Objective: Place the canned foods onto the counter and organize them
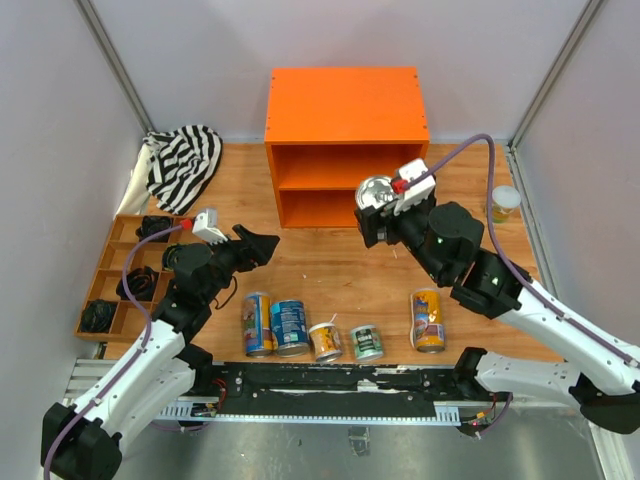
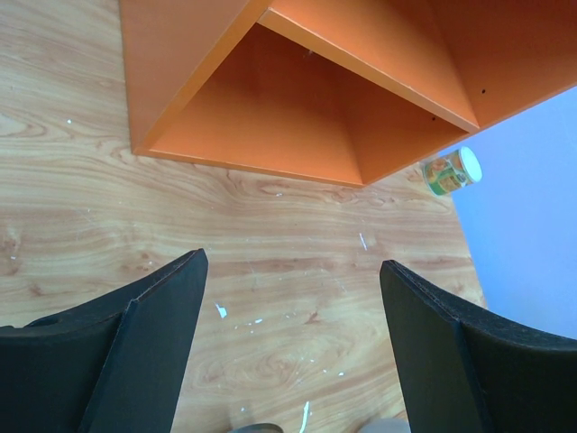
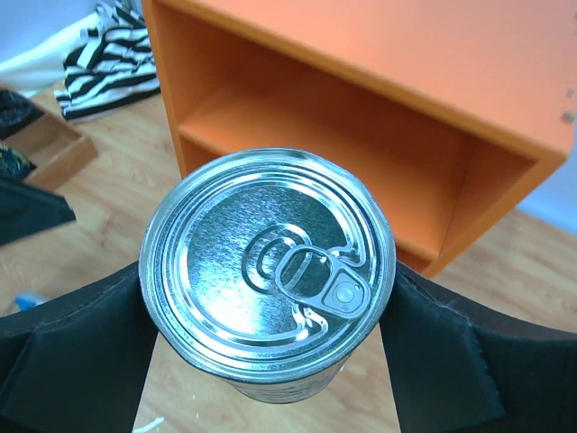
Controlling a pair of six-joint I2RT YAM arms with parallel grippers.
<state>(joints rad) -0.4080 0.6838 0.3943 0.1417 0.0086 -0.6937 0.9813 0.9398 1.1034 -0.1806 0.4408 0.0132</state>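
Observation:
My right gripper (image 1: 379,214) is shut on a silver-topped can (image 1: 374,190), held on its side above the table just in front of the orange counter (image 1: 345,105). In the right wrist view the can's pull-tab lid (image 3: 268,262) fills the middle, with a black finger (image 3: 77,361) pressed on each side and the counter's shelf (image 3: 361,135) behind. My left gripper (image 1: 262,246) hangs open and empty to the left of the counter front; the left wrist view shows only bare wood between its fingers (image 2: 135,352). Several cans (image 1: 289,326) lie on their sides in a row near the front edge.
A tall yellow can (image 1: 428,319) lies on its side at the front right. One small white-topped can (image 1: 505,203) sits by the right wall and also appears as a small can (image 2: 451,171) beside the counter. A striped cloth (image 1: 183,160) and a brown compartment tray (image 1: 110,280) lie at the left.

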